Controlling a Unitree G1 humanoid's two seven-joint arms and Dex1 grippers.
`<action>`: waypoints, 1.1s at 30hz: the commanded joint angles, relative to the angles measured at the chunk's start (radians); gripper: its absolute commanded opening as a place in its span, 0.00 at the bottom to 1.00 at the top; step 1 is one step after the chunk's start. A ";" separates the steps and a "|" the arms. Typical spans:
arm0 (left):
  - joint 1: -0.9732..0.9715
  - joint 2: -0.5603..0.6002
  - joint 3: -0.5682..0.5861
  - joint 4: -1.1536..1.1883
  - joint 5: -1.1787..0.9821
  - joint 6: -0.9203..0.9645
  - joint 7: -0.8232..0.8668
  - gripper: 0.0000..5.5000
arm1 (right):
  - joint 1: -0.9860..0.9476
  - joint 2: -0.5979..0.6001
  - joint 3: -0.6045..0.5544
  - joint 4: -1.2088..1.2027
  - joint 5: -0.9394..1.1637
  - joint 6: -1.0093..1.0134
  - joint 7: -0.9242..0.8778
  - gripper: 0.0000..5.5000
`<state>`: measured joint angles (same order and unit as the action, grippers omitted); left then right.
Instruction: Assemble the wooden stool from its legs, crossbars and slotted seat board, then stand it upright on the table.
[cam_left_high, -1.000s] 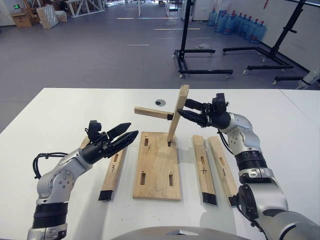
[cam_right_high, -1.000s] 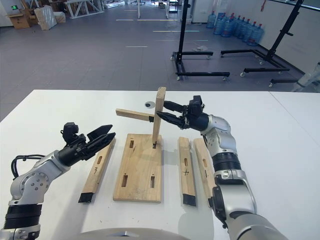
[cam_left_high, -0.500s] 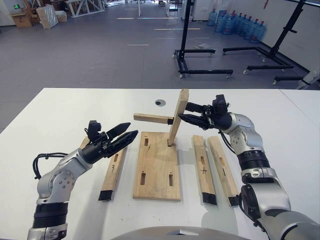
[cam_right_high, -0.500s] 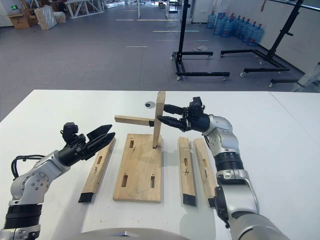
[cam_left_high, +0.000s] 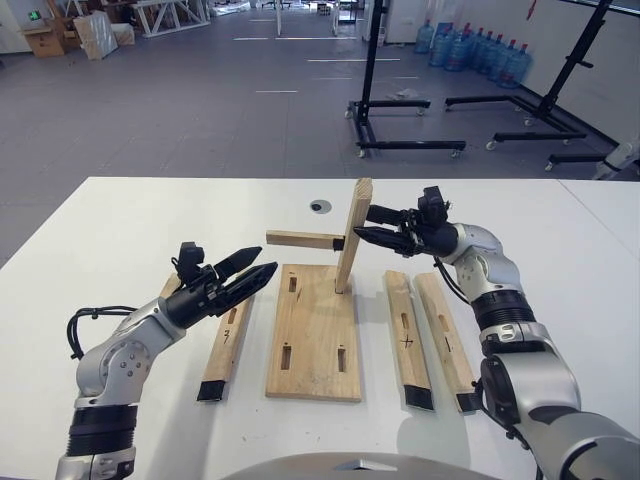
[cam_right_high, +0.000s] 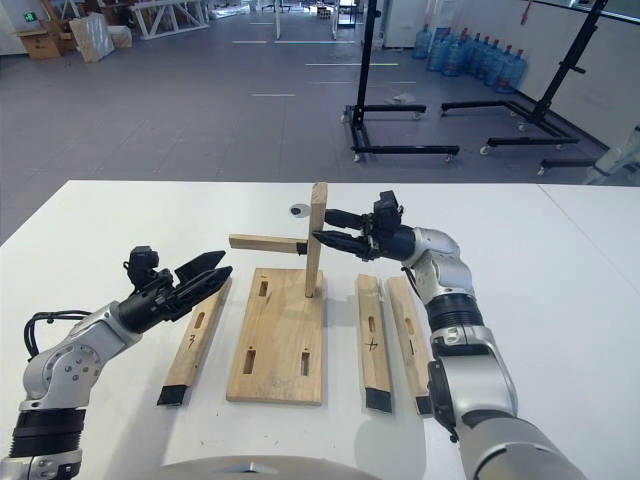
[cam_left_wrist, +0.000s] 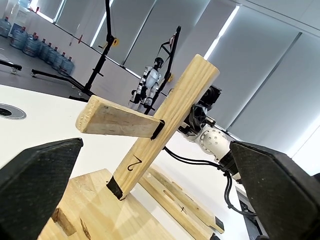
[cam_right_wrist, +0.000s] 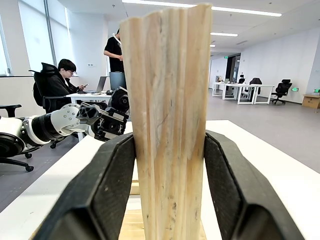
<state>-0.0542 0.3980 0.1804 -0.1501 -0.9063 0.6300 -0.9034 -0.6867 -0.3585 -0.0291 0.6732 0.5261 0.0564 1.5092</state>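
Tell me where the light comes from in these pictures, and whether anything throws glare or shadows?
Left eye view: soft, even light on the white table; the loose legs throw only faint shadows, no glare. Right wrist view: ceiling strip lights and bright windows behind the upright leg. Left wrist view: pale window panels backlight the scene, so the fingers of the left gripper look dark.

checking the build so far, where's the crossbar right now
In the left eye view the crossbar juts from the standing leg toward the robot's left, over the seat board; the right pincer grips that leg.
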 joint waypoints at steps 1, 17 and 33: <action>-0.006 -0.008 -0.011 0.012 0.018 -0.015 -0.007 0.98 | 0.009 -0.016 0.052 0.081 -0.105 -0.010 -0.008 0.37; -0.003 -0.033 -0.018 0.036 0.042 -0.047 -0.018 0.98 | -0.056 -0.013 0.003 0.141 -0.127 -0.015 -0.089 0.74; 0.139 -0.100 0.009 -0.122 0.025 -0.095 0.080 0.98 | 0.263 -0.114 -0.079 -0.226 -0.113 0.176 -0.288 0.81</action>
<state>0.0690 0.3111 0.1788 -0.2336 -0.8868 0.5517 -0.8608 -0.4734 -0.4648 -0.0913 0.5126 0.4308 0.2075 1.3019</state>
